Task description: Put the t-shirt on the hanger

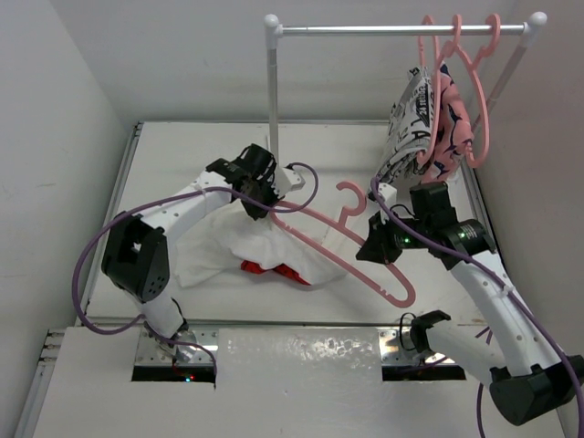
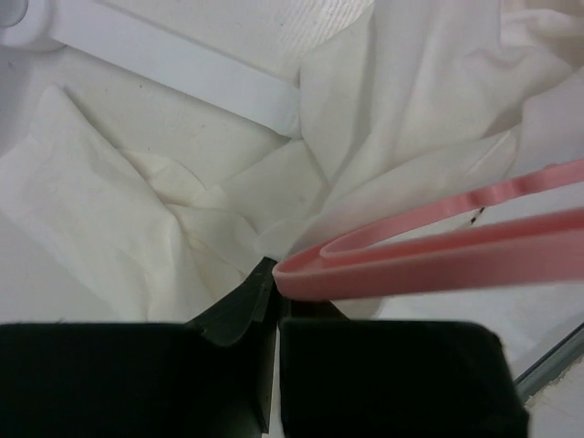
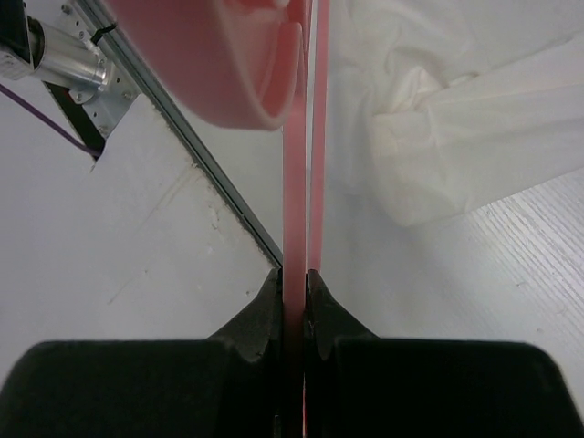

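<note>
Only the top view takes in the whole scene. It shows two arms, one white t-shirt (image 1: 228, 248) crumpled on the table (image 1: 182, 155) with its red print (image 1: 274, 270) at the near edge, and one pink hanger (image 1: 328, 242) slanting above it. Behind them the rail (image 1: 392, 30) carries three more pink hangers (image 1: 481, 109) and two garments, one black-and-white (image 1: 409, 119) and one pink-and-navy (image 1: 452, 132).

The left wrist view adds the close contact. The left hand (image 2: 274, 292) has its fingers together, and folds of the t-shirt (image 2: 119, 210) run in to their tips, so cloth seems to be pinched there. The rounded end of the hanger (image 2: 438, 255) sits just above the tips.

The right wrist view shows the right hand (image 3: 294, 283) clamped on the hanger's thin bar (image 3: 294, 182), which runs straight away from the fingers. A bunched part of the t-shirt (image 3: 456, 119) lies beyond on the right.

From above, the left arm bends at the elbow and reaches forward, with its hand (image 1: 257, 203) over the far edge of the shirt. The right arm stretches in from the right, and its hand (image 1: 376, 245) grips the hanger's upper bar near the hook.
</note>
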Controlling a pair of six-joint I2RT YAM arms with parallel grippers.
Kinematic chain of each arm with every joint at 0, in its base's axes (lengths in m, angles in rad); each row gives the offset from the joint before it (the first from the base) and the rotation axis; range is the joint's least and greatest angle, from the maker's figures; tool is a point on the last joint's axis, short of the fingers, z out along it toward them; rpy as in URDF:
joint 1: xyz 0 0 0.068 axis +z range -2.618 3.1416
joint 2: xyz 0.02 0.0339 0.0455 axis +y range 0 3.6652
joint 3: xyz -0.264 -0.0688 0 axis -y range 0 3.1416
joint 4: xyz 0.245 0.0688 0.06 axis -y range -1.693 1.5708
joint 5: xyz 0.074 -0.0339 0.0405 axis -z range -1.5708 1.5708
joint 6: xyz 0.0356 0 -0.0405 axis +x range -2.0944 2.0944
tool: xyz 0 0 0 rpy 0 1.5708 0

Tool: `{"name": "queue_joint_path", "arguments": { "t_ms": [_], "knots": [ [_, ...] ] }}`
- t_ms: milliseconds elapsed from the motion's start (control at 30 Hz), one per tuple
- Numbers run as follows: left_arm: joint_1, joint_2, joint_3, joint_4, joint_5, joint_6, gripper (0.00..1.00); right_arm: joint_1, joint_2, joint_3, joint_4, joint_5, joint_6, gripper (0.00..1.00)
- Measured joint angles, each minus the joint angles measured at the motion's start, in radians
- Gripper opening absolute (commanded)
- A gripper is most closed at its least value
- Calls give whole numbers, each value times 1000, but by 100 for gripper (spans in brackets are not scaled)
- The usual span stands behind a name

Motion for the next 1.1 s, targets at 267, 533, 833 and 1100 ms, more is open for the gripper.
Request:
{"name": "queue_joint_path", "arguments": {
  "t_ms": [267,533,833,1100],
  "knots": [
    [5,-50,-14,1,35,19,0,42,64,-14,32,-7,-10,0],
    [11,-51,1,1,39,39,0,78,39,-75,21,-6,-12,0],
    [11,-50,6,-16,42,77,0,80,-12,-72,-20,28,-12,0],
    [9,-236,-222,-127,122,284,10,86,-32,-60,-79,70,-13,0]
  ]
}}
